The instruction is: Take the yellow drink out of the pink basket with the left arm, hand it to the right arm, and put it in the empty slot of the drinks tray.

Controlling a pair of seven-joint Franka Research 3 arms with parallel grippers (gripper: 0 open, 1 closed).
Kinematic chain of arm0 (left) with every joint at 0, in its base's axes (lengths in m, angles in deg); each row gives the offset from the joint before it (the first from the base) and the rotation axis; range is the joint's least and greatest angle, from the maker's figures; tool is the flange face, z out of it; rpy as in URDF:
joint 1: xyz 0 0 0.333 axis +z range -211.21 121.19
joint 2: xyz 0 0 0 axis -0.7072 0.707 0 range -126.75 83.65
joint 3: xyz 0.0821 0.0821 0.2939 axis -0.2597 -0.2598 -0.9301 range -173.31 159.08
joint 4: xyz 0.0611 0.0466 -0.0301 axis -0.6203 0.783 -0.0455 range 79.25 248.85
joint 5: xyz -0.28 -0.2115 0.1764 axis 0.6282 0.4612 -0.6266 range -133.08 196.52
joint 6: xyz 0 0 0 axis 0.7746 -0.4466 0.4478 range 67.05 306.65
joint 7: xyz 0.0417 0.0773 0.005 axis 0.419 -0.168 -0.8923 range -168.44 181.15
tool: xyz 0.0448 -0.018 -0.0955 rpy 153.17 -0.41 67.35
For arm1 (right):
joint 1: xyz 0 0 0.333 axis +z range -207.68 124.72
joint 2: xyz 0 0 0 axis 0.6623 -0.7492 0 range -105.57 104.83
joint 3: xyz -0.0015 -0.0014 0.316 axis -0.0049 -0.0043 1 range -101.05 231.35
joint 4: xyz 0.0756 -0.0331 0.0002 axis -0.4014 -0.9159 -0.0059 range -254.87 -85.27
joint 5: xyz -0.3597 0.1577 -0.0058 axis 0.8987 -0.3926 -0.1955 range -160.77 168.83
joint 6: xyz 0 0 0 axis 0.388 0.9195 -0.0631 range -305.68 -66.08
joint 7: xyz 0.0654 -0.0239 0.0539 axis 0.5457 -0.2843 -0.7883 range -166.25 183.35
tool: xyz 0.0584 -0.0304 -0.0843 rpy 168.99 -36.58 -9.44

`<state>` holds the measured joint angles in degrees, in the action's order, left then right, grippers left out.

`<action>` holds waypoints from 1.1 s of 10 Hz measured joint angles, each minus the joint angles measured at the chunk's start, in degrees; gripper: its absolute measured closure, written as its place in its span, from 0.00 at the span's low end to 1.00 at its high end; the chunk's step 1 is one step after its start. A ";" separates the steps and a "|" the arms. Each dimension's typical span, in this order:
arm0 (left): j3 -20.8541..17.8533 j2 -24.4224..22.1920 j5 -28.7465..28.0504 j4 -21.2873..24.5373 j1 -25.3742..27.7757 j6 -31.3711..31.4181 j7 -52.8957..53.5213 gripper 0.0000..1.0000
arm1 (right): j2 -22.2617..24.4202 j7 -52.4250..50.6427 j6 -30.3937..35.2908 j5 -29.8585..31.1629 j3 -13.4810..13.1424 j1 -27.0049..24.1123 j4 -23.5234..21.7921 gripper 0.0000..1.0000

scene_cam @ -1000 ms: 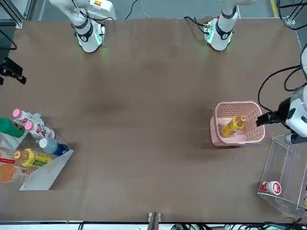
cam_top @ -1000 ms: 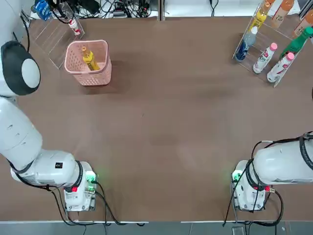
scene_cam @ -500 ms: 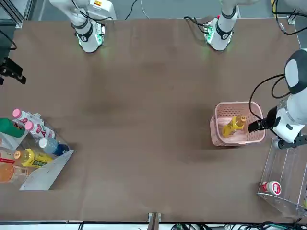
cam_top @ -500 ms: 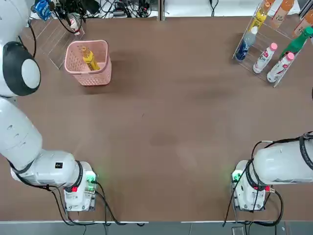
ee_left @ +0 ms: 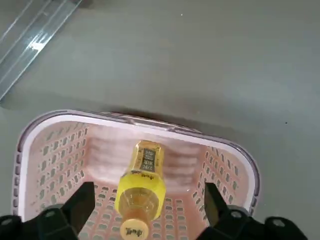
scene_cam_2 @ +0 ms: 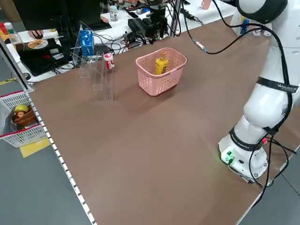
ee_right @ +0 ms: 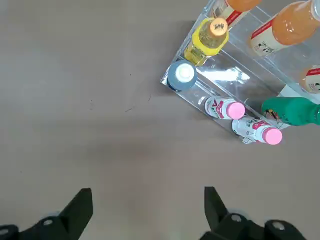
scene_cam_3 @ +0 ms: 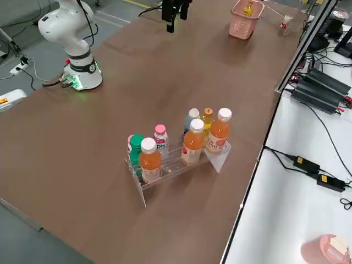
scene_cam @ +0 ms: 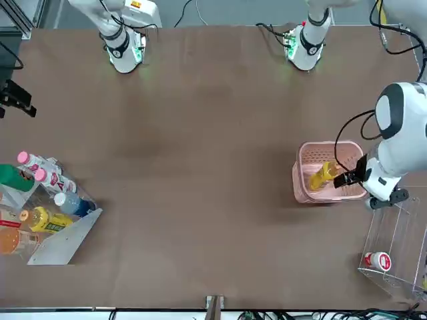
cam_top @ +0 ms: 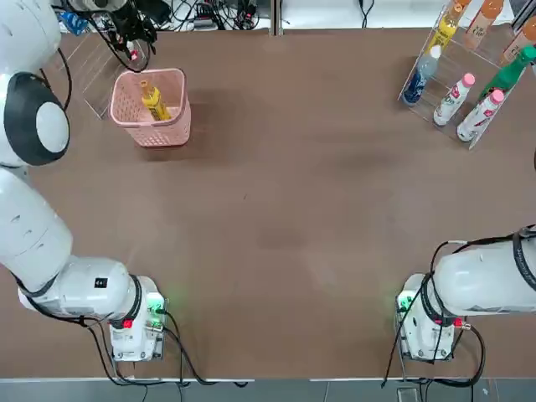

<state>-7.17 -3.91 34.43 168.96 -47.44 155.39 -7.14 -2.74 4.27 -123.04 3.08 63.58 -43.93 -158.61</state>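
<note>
Left claw: fingers spread wide, grasping nothing, poised over the pink basket, which stands on the brown surface. Yellow drink: lying tilted inside the basket, directly ahead of the claw and in line with the gap between the two fingers, cap end nearest the claw, body running away from it toward the far basket wall. No contact visible between fingers and bottle. In the front view the claw's dark fingertips sit at the basket rim beside the bottle.

Clear acrylic stand: just beside the left claw, outside the basket, holding one small red-and-white container.

Right claw: released, fingers wide apart, empty, held high above the surface. Drinks tray: ahead of this claw and well apart from it, stocked with yellow, blue-capped, pink-capped, green and orange bottles.
</note>
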 joint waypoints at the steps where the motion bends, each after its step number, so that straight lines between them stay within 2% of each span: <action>1: 0.23 -0.53 0.00 1.59 0.00 1.45 -0.10 0.04 | 0.00 0.00 0.01 0.00 0.00 0.00 0.00 0.01; 7: 0.38 -3.33 0.00 11.68 0.06 10.41 -0.29 0.06 | 0.00 0.00 0.01 0.00 0.10 0.00 0.00 0.01; 11: 0.44 -6.29 0.00 15.55 0.06 10.69 -2.25 0.07 | 0.00 0.00 -0.07 0.00 0.08 0.00 0.01 0.01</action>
<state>-6.73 -10.20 34.43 184.52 -47.38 166.07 -9.40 -2.74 4.26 -123.11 3.08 63.65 -43.93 -158.60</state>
